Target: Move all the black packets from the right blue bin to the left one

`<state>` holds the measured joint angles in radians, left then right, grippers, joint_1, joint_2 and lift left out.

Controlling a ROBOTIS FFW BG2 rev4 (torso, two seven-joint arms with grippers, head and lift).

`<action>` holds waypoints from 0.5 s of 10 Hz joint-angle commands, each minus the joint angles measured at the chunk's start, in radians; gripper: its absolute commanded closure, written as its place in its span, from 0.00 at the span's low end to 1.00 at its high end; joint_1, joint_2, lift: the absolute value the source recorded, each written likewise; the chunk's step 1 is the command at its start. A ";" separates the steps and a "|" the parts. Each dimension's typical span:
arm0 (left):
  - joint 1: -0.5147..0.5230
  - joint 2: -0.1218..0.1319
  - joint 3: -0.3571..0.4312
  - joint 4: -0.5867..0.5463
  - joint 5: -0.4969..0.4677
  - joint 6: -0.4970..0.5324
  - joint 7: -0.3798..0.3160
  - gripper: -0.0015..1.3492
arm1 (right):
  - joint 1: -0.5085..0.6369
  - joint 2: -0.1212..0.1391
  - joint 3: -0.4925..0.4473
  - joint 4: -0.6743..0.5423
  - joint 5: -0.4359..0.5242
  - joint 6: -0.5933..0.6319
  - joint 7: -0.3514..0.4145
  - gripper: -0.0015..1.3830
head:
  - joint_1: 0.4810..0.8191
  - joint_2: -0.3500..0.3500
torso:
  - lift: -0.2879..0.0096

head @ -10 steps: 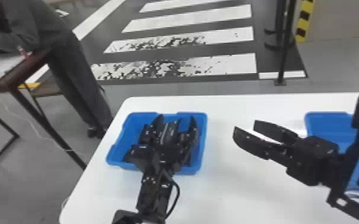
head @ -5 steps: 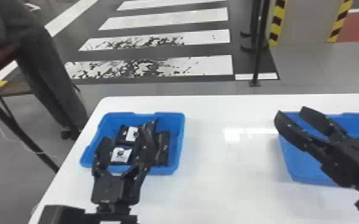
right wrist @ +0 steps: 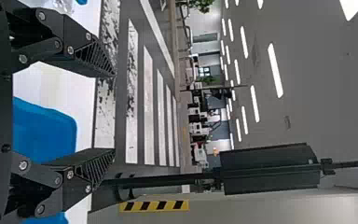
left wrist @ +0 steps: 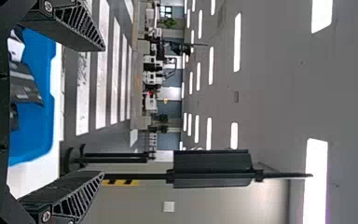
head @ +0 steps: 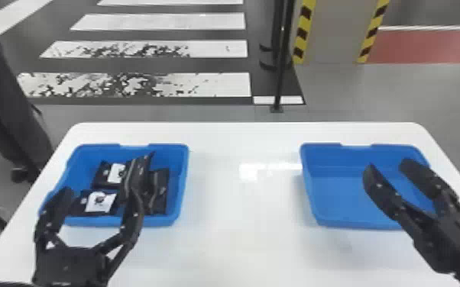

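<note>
A robot's left gripper, black with two flat fingers [head: 109, 171], reaches up from the lower left of the head view over a shallow blue plastic bin [head: 181, 187], its jaws spread wide. At least three flat black packets lie inside: one bearing a white label [head: 103, 182] towards the bin's far side, a second white-labelled packet [head: 77, 206] nearer the front edge, and a plain-faced dark packet [head: 161, 191] along the bin's right side. One finger crosses in front of the packets between them; whether it touches any cannot be told. The left wrist view shows the two fingers well apart, with nothing pinched between the tips and part of the bin and its load beyond.

On the right of the frame, the right gripper [head: 387, 164], likewise black and two-fingered, slants in from the lower right corner above a matching blue plastic bin [head: 351, 221]. Its jaws are parted too, the tips gripping nothing.

Both bins stand apart on a white, round-cornered table [head: 240, 244]. Behind it, worn white crosswalk stripes [head: 210, 84] run across the dark floor at upper left, beside a slim black post [head: 281, 68] and yellow-and-black hazard strips [head: 302, 32] at upper right.
</note>
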<state>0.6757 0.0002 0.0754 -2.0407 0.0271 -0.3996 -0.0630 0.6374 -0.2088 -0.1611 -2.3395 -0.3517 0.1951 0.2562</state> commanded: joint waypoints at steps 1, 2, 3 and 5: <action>0.004 -0.003 0.022 0.000 -0.085 0.034 0.003 0.07 | 0.057 0.002 -0.016 -0.006 0.025 0.001 0.000 0.37 | 0.63 0.55 | 0.50; 0.002 -0.003 0.016 0.000 -0.087 0.034 0.005 0.07 | 0.062 0.002 -0.022 -0.003 0.031 0.009 0.000 0.37 | 0.63 0.55 | 0.50; -0.001 -0.003 -0.002 -0.003 -0.071 0.034 0.005 0.06 | 0.060 0.002 -0.020 0.004 0.037 0.011 0.000 0.37 | 0.63 0.54 | 0.50; -0.003 -0.003 -0.036 -0.015 -0.015 0.031 0.005 0.06 | 0.060 0.002 -0.018 0.007 0.045 0.013 0.002 0.37 | 0.63 0.50 | 0.50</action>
<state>0.6724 0.0000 0.0472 -2.0504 -0.0014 -0.3684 -0.0582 0.6971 -0.2069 -0.1813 -2.3332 -0.3094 0.2065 0.2577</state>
